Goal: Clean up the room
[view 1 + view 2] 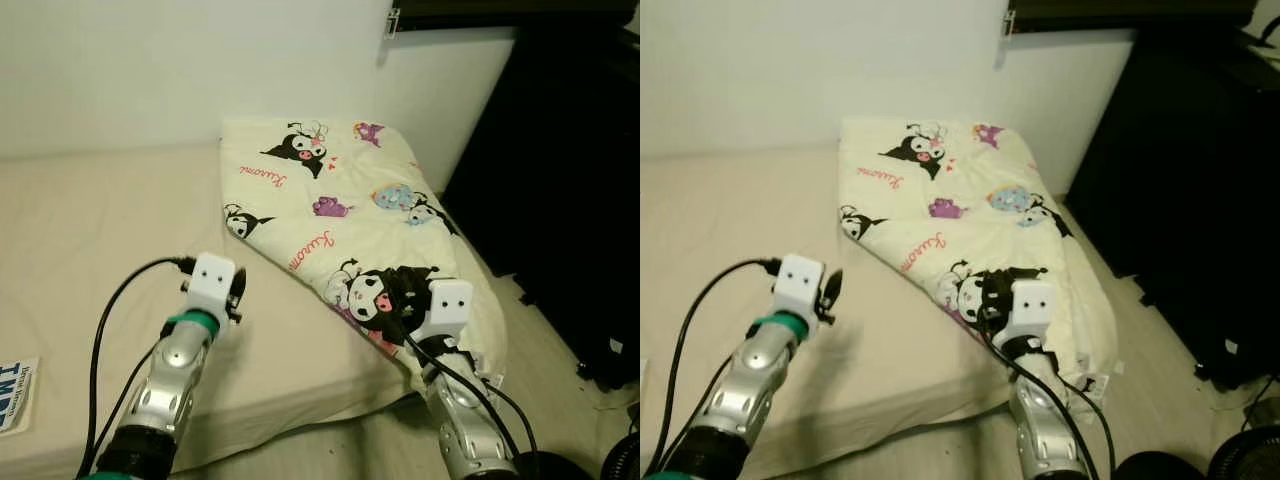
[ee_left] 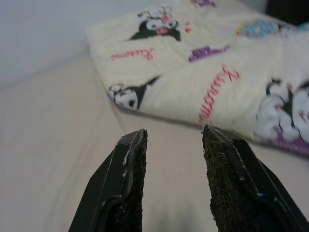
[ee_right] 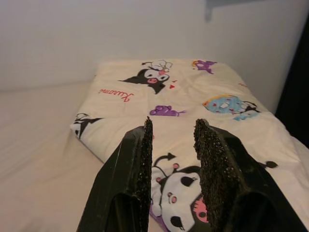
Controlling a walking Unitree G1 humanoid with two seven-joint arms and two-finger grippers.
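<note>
A cream blanket printed with black cartoon figures lies folded on the right part of a bed with a beige sheet. Its near corner hangs over the bed's edge. My left gripper is open and hovers high over the bare sheet, a little left of the blanket's edge. My right gripper is open too, above the blanket's near corner, over a cartoon print. Nothing is between either pair of fingers.
A tall black piece of furniture stands right of the bed, with a strip of pale floor between them. A white wall runs behind the bed. A printed booklet lies on the bed's near left.
</note>
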